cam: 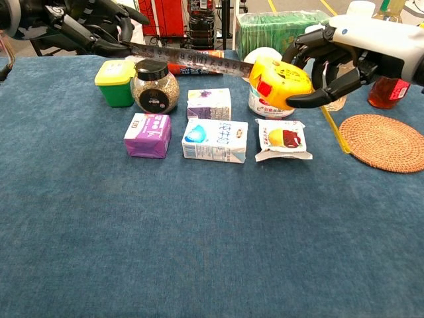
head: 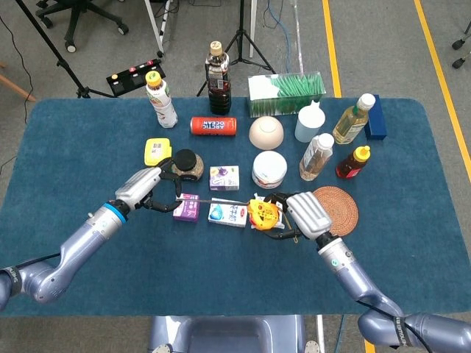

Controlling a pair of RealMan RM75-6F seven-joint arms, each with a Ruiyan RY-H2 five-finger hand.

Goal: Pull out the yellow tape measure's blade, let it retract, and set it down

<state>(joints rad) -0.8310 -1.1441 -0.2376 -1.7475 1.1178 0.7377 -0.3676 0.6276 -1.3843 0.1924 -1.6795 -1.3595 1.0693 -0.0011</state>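
My right hand [head: 305,214] grips the yellow tape measure [head: 263,213] above the boxes at mid-table; in the chest view the case [cam: 279,82] hangs in the air inside that hand [cam: 346,48]. A short length of blade [head: 215,200] runs left from the case to my left hand [head: 152,190], which pinches its tip. The chest view shows the blade [cam: 189,60] passing over the jar to the left hand [cam: 89,28]. A yellow strap [cam: 332,127] dangles from the case.
Under the blade lie a purple box [cam: 148,135], a milk carton [cam: 214,140] and a snack packet [cam: 283,140]. Behind stand a black-lidded jar [cam: 156,86], a green-yellow container [cam: 115,82] and a white tub [head: 269,170]. A woven coaster [cam: 387,142] lies right. Bottles crowd the far side.
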